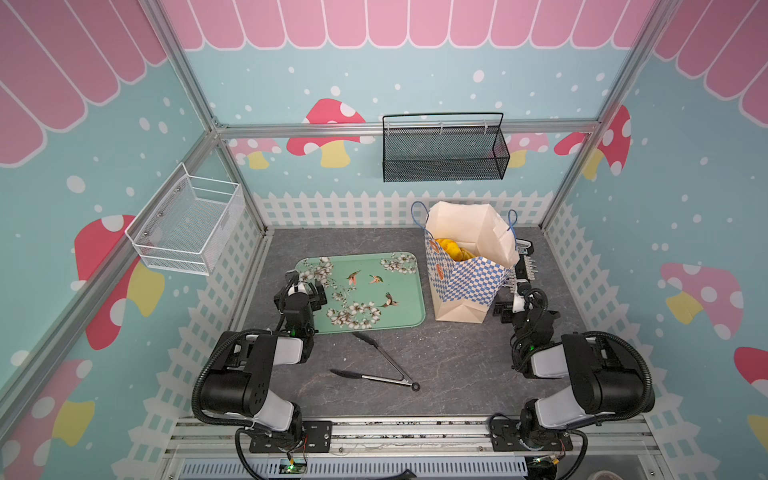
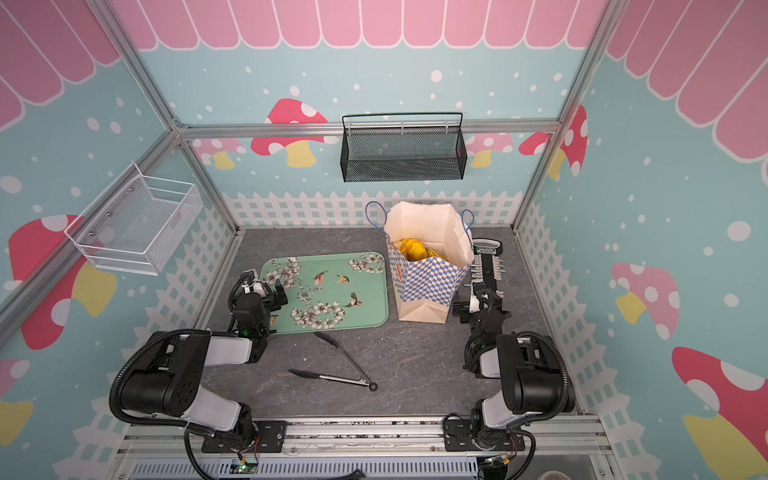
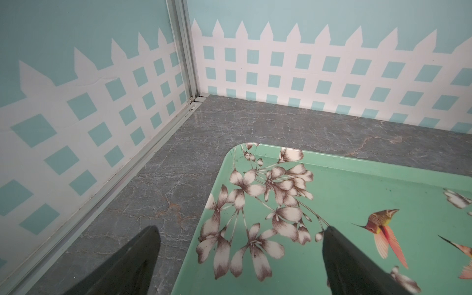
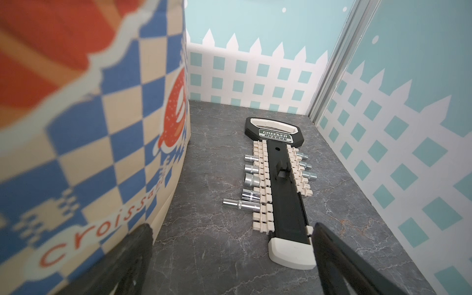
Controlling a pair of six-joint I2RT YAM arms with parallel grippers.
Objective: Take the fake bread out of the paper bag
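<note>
Because nothing is gripped yet, my left gripper (image 3: 241, 229) hangs wide open over a corner of the floral tray (image 3: 357, 191), probably the landing spot; my right gripper (image 4: 231, 227) hangs wide open beside the paper bag (image 1: 469, 282), standing upright with the fake bread (image 1: 451, 248) inside its open mouth.

The grey tabletop (image 1: 457, 361) is carrying a floral tray (image 1: 409, 291), the paper bag (image 1: 469, 282) and tongs (image 1: 374, 378). A socket rail (image 2: 487, 266) is lying beside the bag.
</note>
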